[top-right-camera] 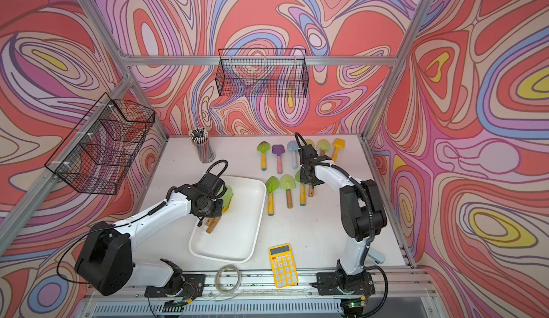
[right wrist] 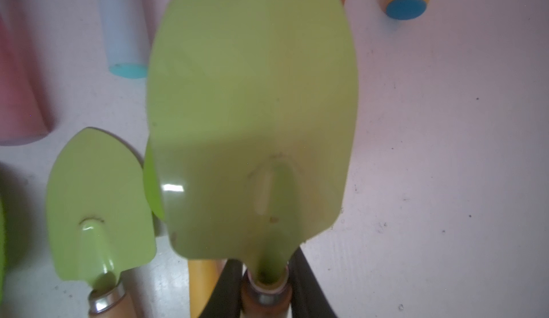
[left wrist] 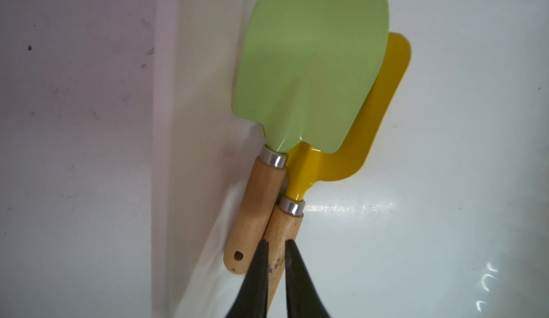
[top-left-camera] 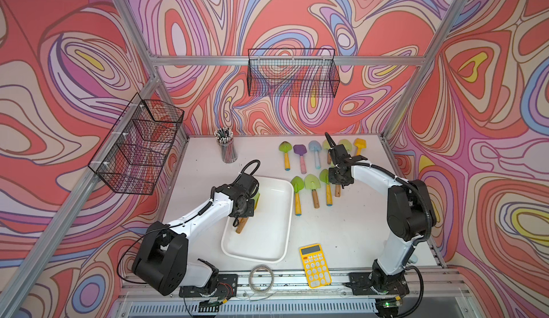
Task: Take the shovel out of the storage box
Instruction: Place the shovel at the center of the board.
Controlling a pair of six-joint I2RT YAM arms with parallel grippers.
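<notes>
Left pincer (left wrist: 276, 243) partly open, arm stretched forward (right pincer (right wrist: 266, 272) clamped, elbow raised).

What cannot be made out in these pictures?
Left wrist view: handle end of yellow shovel, behind left gripper, cut by edge.
Top views: most of that shovel in the storage box, under left arm.
Right wrist view: whatever lies behind the blurred green shovel in right gripper.
</notes>
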